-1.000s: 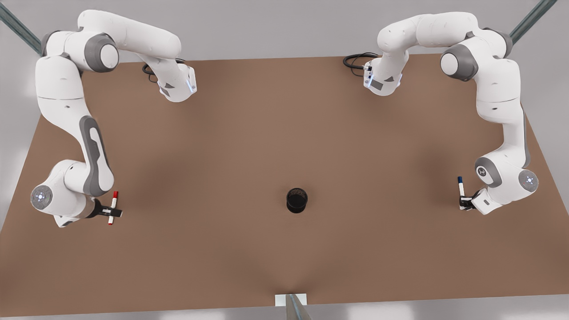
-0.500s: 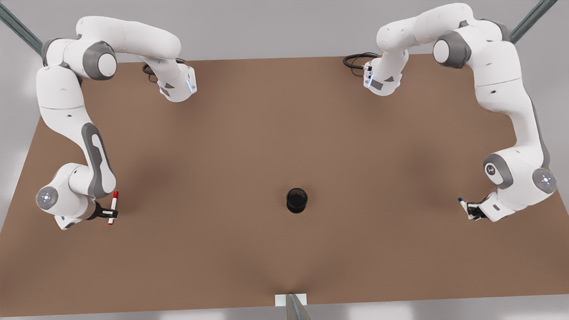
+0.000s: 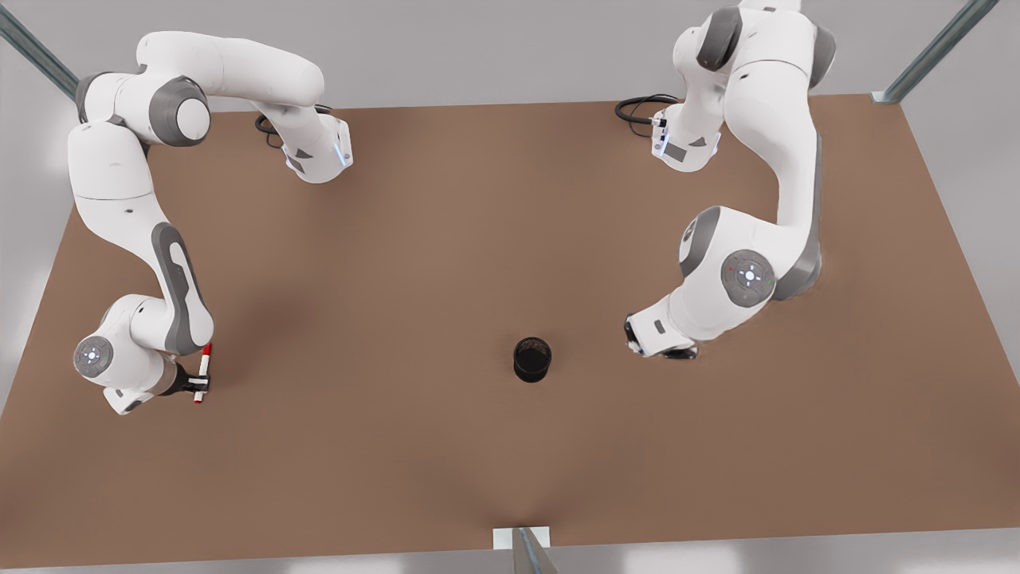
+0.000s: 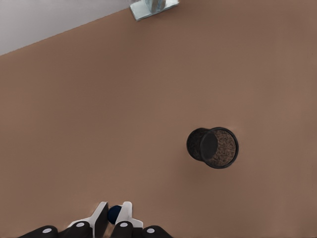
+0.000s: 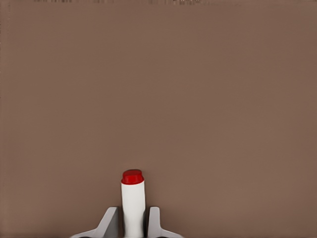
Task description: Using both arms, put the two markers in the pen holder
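**Both markers gripped, pen holder standing free mid-table**

Your pen holder (image 3: 532, 359) stands upright on the brown table (image 3: 446, 239), roughly centre and toward the near edge in the front view. Nothing touches it. The left wrist view looks down on the holder (image 4: 214, 147) and shows its open mouth and mesh wall.

The blue-capped marker (image 4: 114, 213) sits between the left gripper (image 4: 114, 216) fingers; you see only the dark blue end, pinched between the two pale pads (image 4: 100, 214). In the front view that gripper (image 3: 635, 339) is just to the holder's right, near it but not over it, and tucked under the wrist body, so the marker itself is hidden there.

The red-capped marker (image 3: 202, 372) is at the front view's far left, well apart from the holder. The right gripper (image 3: 199, 386) is clamped on its lower white barrel, with the red cap up top and the red tip poking out below. It runs close to vertical in the frame. Whether it's clear of the table you can't tell from this angle. In the right wrist view the gripper (image 5: 132, 218) fingers (image 5: 110, 220) are closed narrow against the white barrel (image 5: 132, 208), red end pointing away from the camera, brown tabletop behind it.
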